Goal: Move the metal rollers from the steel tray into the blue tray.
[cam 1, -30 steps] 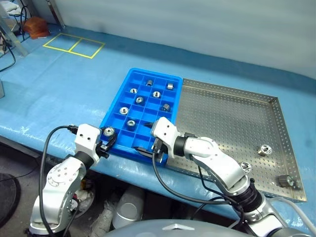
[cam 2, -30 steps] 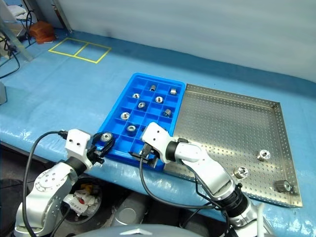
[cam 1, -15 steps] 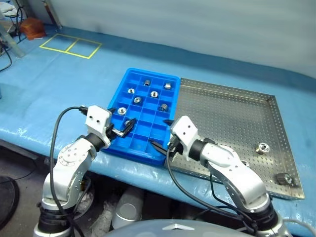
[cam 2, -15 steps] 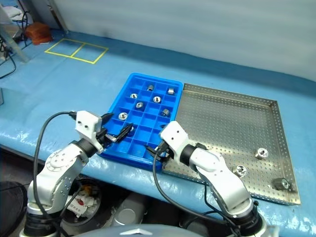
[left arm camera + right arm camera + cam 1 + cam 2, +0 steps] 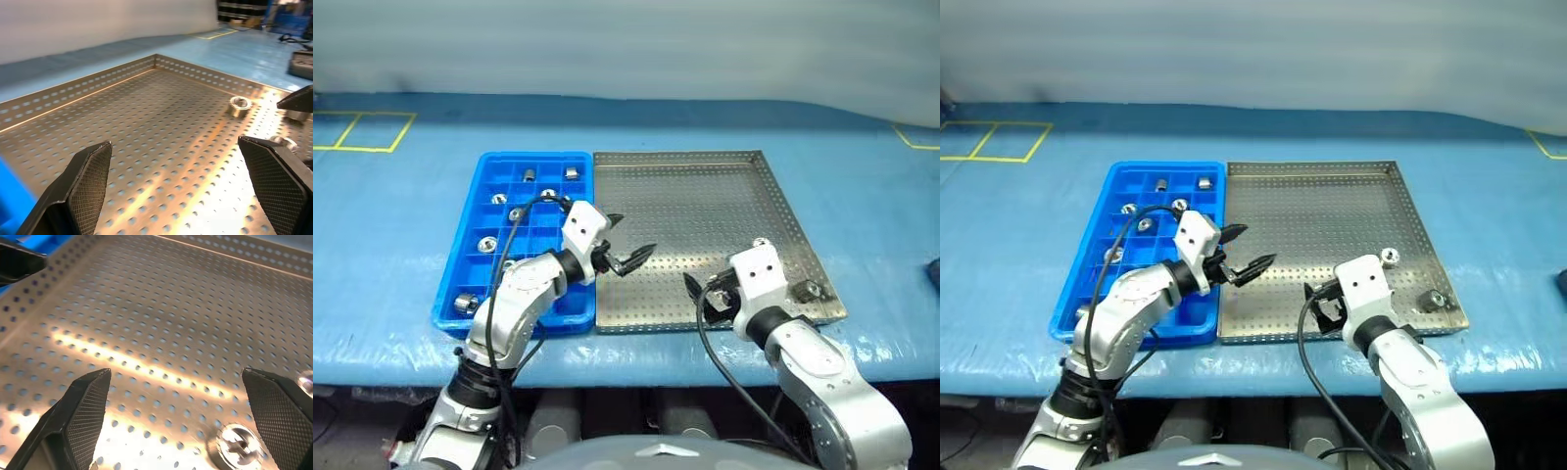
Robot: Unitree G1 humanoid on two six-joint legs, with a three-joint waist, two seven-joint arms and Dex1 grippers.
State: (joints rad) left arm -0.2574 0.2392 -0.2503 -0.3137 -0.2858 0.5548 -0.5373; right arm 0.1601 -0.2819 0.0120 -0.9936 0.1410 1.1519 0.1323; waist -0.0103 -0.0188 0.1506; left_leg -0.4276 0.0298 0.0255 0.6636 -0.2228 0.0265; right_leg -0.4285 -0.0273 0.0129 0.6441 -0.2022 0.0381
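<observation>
Small shiny metal rollers sit scattered in the bright blue gridded plastic tray; a few remain in the perforated square steel tray beside it. Left gripper and right gripper hang over the steel tray, spread wide, holding nothing.

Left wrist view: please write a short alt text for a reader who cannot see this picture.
Two black textured fingers of the open left gripper rise over the perforated floor of a large shallow steel tray, with nothing between them. One small shiny metal roller with a central hole stands on the tray floor ahead, near the tray's low raised rim.
</observation>
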